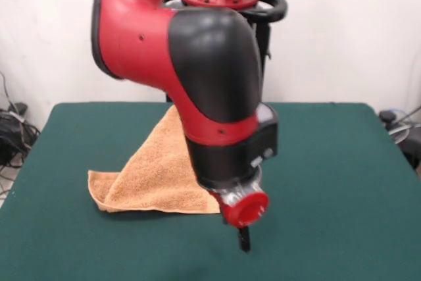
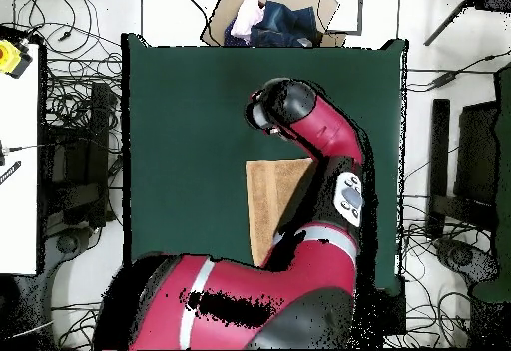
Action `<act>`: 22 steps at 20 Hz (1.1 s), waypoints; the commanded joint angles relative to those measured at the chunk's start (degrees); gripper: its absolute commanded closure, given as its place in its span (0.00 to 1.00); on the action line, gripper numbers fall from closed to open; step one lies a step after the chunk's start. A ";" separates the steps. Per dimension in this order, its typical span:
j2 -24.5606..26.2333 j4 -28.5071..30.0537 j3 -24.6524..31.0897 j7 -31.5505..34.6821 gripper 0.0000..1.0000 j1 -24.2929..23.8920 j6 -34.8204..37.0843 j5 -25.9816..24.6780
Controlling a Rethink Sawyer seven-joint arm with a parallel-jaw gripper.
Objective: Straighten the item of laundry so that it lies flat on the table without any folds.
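Towel (image 1: 154, 176): orange-tan terry, seen in the front view as a triangle, one corner folded over; a doubled edge is seen at its left end. Not flat.
Towel location: on the green desk (image 1: 342, 182), roughly mid-desk; in the overhead view (image 2: 274, 202) it is partly covered by the arm, so its full outline cannot be made out.
End effector (image 1: 244, 237): held low, just off the towel's near right corner in the front view. Only one dark finger is seen below the red wrist flange; open or closed cannot be told. No cloth is seen in it.
Arm (image 1: 210, 77): bent over the towel, hiding its right side in the front view.
Step in hand: judged as the approach to a grasp at the near corner, or a reposition beside it; unfolding is not yet done.
Next move: the folded-over layer is to be picked at its free corner, at the towel's left end in the front view, and drawn away from the fold line, low and slow.
Risk: both layers may be pinched together, so the whole towel would be dragged instead of opened.
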 commanded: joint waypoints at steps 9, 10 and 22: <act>-18.22 39.90 11.65 -2.72 0.00 -8.11 -18.71 -1.13; -18.55 41.18 12.61 -2.89 0.00 -8.91 -20.20 -1.56; -13.23 42.54 22.17 3.03 0.00 -15.50 -29.92 -6.03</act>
